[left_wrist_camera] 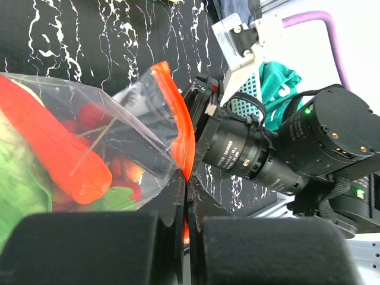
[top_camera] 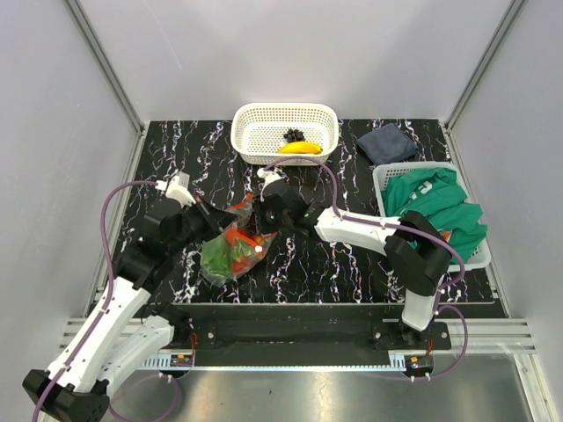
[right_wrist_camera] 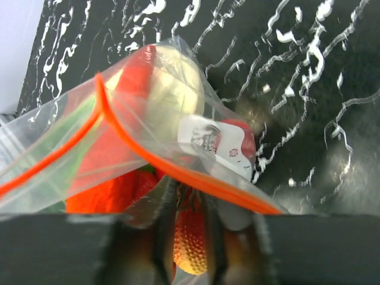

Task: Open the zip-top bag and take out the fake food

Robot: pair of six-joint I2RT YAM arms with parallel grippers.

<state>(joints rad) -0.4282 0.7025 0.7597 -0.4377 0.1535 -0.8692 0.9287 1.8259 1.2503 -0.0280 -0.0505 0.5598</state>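
Banana (top_camera: 300, 148) and grapes (top_camera: 293, 134) are set in the white basket (top_camera: 242, 114); the opened zip-top bag (top_camera: 230, 251), pepper (left_wrist_camera: 59, 142) inside, is pinched by the left gripper (left_wrist_camera: 185, 219), a strawberry (right_wrist_camera: 190, 246) seemingly clamped by the right gripper (right_wrist_camera: 190, 219)

The zip-top bag (top_camera: 224, 262) is held up over the bench (top_camera: 352, 264) left of centre, with fake food (top_camera: 237, 242) inside. The left hand (left_wrist_camera: 185, 237) pinches its mouth from the left, the right hand (right_wrist_camera: 189, 231) reaches into the bag for a strawberry. At far centre a basket (top_camera: 284, 107) holds a banana (top_camera: 300, 148) and grapes (top_camera: 293, 135). A folded cloth (top_camera: 387, 142) lies to its right, and nearer on the right a second basket (top_camera: 380, 180) holds a garment (top_camera: 435, 207).
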